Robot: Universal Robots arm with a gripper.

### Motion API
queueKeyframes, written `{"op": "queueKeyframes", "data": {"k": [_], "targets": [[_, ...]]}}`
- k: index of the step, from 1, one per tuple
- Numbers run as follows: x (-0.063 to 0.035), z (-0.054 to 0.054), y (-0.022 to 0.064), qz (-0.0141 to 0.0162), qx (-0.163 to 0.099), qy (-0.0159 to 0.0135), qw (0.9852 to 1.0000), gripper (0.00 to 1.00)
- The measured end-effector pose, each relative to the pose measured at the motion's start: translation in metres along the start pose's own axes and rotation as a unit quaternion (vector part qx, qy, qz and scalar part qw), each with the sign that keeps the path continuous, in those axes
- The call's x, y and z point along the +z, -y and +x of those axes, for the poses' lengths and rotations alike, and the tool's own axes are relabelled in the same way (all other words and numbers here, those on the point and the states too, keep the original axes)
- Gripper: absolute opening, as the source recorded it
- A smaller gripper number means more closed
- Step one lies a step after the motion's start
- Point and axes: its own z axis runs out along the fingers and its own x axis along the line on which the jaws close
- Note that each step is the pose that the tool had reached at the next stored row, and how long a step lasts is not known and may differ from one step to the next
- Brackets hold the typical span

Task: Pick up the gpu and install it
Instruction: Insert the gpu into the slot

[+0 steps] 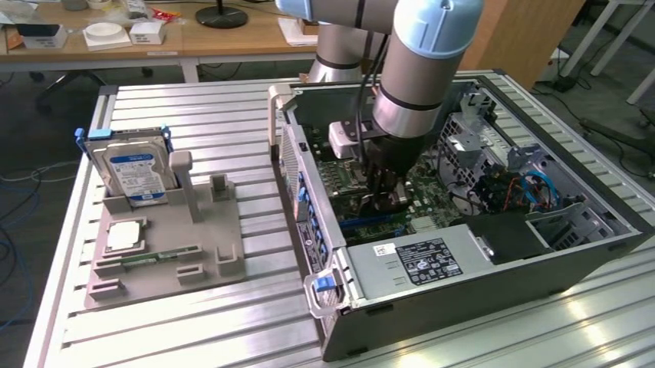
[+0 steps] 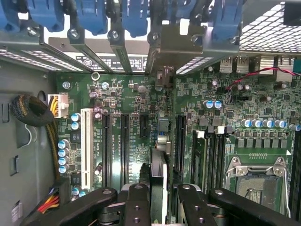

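In the exterior view, my gripper (image 1: 385, 198) reaches down inside the open computer case (image 1: 338, 230), just above the motherboard (image 1: 353, 203). The wrist view looks along the gpu (image 2: 159, 181), a thin dark card seen edge-on between my two black fingers (image 2: 136, 207). The gripper (image 2: 160, 209) is shut on the gpu. The card stands upright over the row of long expansion slots (image 2: 124, 141). Its far end points at a silver bracket (image 2: 175, 43) by the case's rear slot openings. Whether its lower edge sits in a slot is hidden.
Blue slot latches (image 2: 136, 16) line the case's rear wall. The CPU socket (image 2: 256, 181) and memory slots (image 2: 211, 155) lie beside the card. Outside the case, a grey fixture (image 1: 210, 253) holds a hard drive (image 1: 133, 170), a memory stick (image 1: 159, 257) and a chip (image 1: 123, 234).
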Motion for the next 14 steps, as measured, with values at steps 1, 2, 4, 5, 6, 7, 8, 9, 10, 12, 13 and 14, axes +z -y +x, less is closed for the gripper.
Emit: {"op": "queueKeyframes", "data": {"k": [1, 2, 4, 5, 6, 7, 8, 9, 10, 12, 13, 14], "targets": [[0.0000, 0.0000, -0.0004, 0.0000, 0.001, 0.0000, 1.0000, 0.27], [-0.0001, 0.0000, -0.0010, 0.0000, 0.002, -0.0001, 1.0000, 0.27], [0.0000, 0.0000, -0.0016, 0.0001, 0.003, -0.0001, 1.0000, 0.27], [0.0000, 0.0000, -0.0018, 0.0001, 0.004, -0.0001, 1.0000, 0.27], [0.0000, 0.0000, -0.0020, 0.0002, 0.004, -0.0001, 1.0000, 0.27], [-0.0001, -0.0001, -0.0020, 0.0002, 0.005, -0.0001, 1.0000, 0.27], [0.0000, -0.0002, -0.0021, 0.0002, 0.005, -0.0001, 1.0000, 0.27], [0.0000, -0.0005, -0.0021, 0.0002, 0.006, -0.0001, 1.0000, 0.27], [0.0000, -0.0007, -0.0021, 0.0003, 0.007, -0.0002, 1.0000, 0.27], [-0.0001, -0.0008, -0.0022, 0.0003, 0.008, -0.0002, 1.0000, 0.27], [-0.0001, -0.0009, -0.0025, 0.0003, 0.008, -0.0003, 1.0000, 0.27], [0.0000, -0.0009, -0.0031, 0.0004, 0.009, -0.0002, 1.0000, 0.27]]}}
